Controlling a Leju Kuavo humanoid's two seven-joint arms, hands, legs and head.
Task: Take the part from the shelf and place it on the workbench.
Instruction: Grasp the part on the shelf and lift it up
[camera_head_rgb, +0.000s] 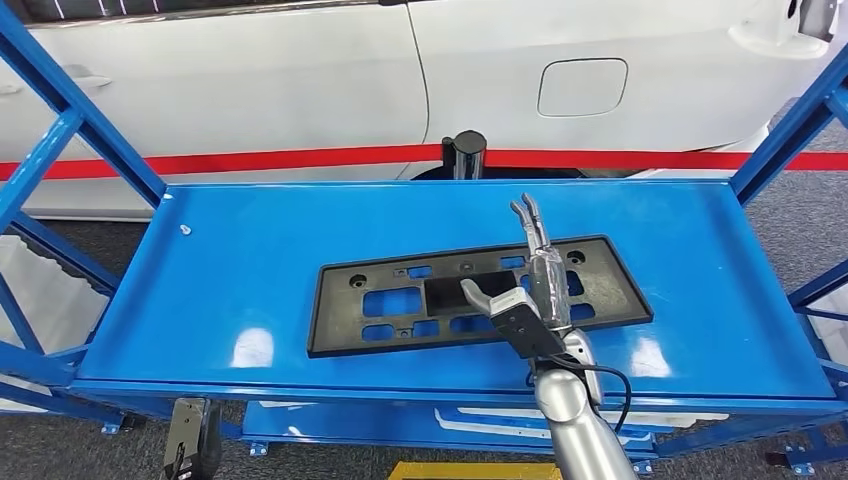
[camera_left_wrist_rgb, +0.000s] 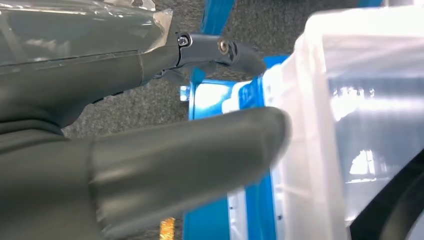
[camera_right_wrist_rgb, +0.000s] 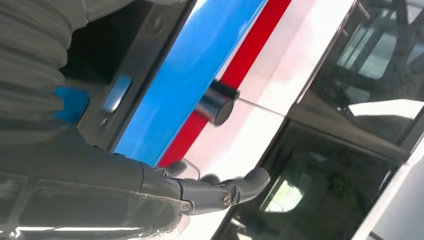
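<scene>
In the head view, the black part (camera_head_rgb: 478, 294), a flat rectangular plate with cut-outs, lay flat on the blue shelf (camera_head_rgb: 250, 240), roughly at its middle. The right hand (camera_head_rgb: 530, 290) reached in over the part's right half, fingers stretched forward past the far edge and thumb spread out to the side over the plate; whether it touched the part could not be told, and it clasped nothing. Beyond the shelf stood a white car (camera_head_rgb: 300, 80) behind a red barrier belt and a chrome post (camera_head_rgb: 465, 153).

The left wrist view showed the left hand (camera_left_wrist_rgb: 150, 145) close up, thumb and fingers apart with nothing between them, near a translucent white bin (camera_left_wrist_rgb: 350, 100) and blue frame (camera_left_wrist_rgb: 250, 210) over grey floor.

The right wrist view showed the right hand's fingers (camera_right_wrist_rgb: 220, 192) extended and released above the dark part (camera_right_wrist_rgb: 135, 55) and the shelf's blue edge (camera_right_wrist_rgb: 200, 65), with the post (camera_right_wrist_rgb: 217, 102) and the car's dark window (camera_right_wrist_rgb: 325, 175) beyond
</scene>
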